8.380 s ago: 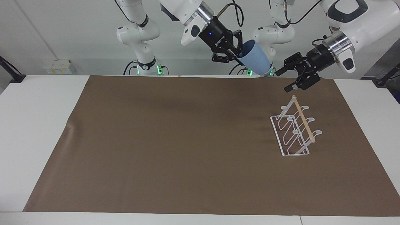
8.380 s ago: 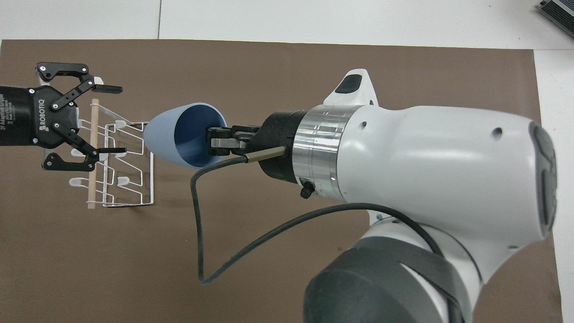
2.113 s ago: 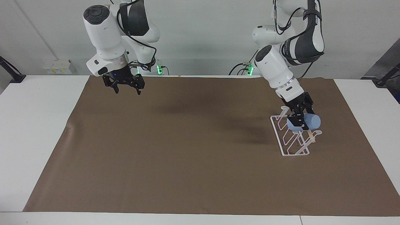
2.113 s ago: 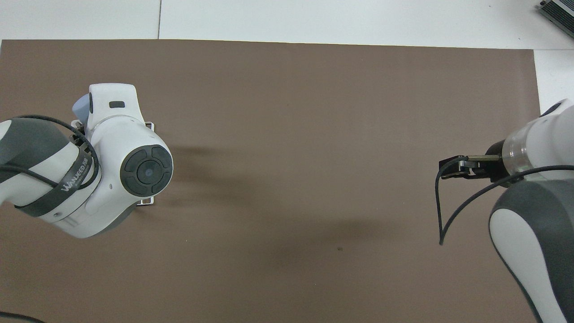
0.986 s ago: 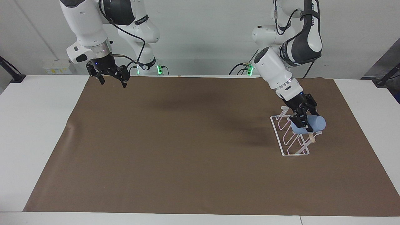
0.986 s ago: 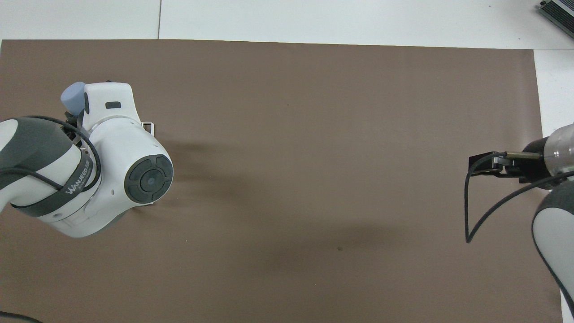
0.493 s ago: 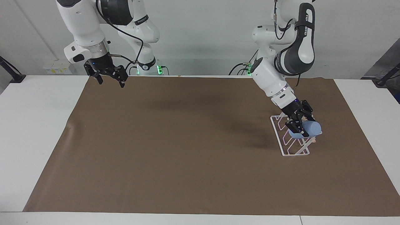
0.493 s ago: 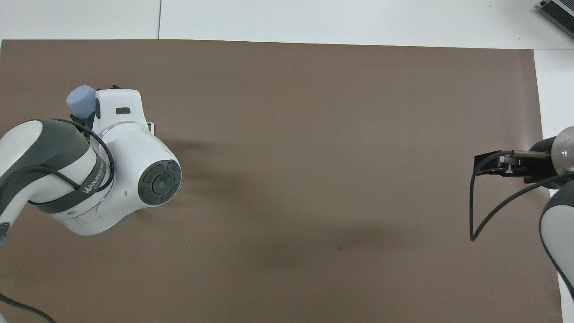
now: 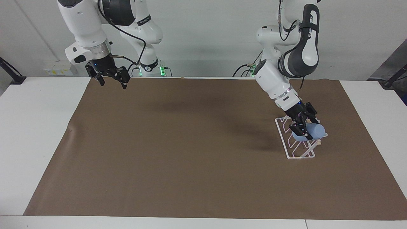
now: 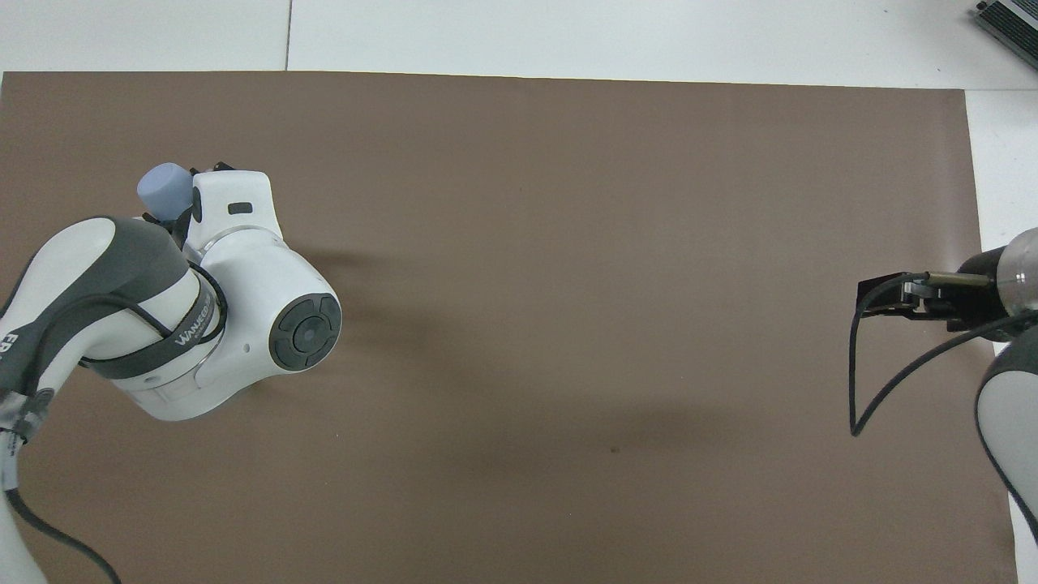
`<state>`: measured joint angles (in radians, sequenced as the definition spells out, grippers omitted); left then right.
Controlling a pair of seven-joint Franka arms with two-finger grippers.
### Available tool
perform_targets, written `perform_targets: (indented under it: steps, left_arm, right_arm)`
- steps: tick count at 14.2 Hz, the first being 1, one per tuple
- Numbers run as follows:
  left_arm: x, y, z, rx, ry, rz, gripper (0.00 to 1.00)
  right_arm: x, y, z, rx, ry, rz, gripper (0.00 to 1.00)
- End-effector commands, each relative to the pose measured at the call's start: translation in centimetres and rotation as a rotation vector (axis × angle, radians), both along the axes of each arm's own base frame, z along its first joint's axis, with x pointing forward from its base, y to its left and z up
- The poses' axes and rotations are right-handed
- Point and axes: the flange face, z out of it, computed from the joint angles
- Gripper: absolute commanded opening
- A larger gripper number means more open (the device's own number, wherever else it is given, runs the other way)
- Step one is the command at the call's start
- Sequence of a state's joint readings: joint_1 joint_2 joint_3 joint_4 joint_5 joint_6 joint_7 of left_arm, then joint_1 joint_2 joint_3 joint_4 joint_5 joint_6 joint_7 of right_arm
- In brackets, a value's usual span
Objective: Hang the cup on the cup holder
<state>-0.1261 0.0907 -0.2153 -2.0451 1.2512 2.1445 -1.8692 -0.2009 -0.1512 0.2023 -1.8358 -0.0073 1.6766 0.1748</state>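
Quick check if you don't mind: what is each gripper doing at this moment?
Left gripper: around the cup on the cup holder; grip cannot be told.
Right gripper: open, empty, waiting over the mat's edge.

Overhead camera only.

- Brown mat (image 10: 568, 243) covers most of the white table (image 10: 568, 32); bare table shows along the farther edge and at the right arm's end.
- Left arm (image 10: 243, 324) comes in at the left arm's end. Its white wrist housing fills that part of the mat and hides the left gripper and whatever lies under it.
- Cup (image 10: 165, 188): only a rounded light-blue end shows, at the housing's farther edge. The rest is covered.
- Right gripper (image 10: 876, 296): over the mat's edge at the right arm's end, seen edge-on, with a black cable (image 10: 853, 381) looping nearer the robots. Well apart from the cup.
- Grey object (image 10: 1010, 20) at the table's farther corner, cut off by the view's edge.
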Motion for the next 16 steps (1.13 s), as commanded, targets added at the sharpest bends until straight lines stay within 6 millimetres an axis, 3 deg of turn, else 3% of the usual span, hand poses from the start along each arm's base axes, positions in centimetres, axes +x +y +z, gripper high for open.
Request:
perform_targets:
  steps: [1,2,5,10,13,16]
  left_arm:
    - [0.7,-0.1,1.1,-0.023,-0.039,-0.004,1.00]
    - [1.1,-0.3,1.1,-0.032,-0.040,-0.010,1.00]
    - [2.5,-0.8,4.0,-0.115,-0.046,0.018,1.00]
    - [3.6,-1.3,9.2,-0.324,0.151,-0.036,1.00]
    - [3.5,1.2,11.7,-0.436,0.292,-0.129,1.00]
    - [2.0,2.8,13.6,-0.477,0.452,-0.285,1.00]
  right_arm:
    - [-0.3,0.0,0.4,-0.006,-0.003,-0.007,1.00]
    - [-0.3,0.0,0.4,-0.006,-0.002,-0.008,1.00]
    - [-0.3,0.0,0.4,-0.006,-0.003,-0.007,1.00]
    - [-0.3,0.0,0.4,-0.006,-0.002,-0.008,1.00]
    - [-0.3,0.0,0.4,-0.006,-0.003,-0.007,1.00]
    - [-0.3,0.0,0.4,-0.006,-0.003,-0.007,1.00]
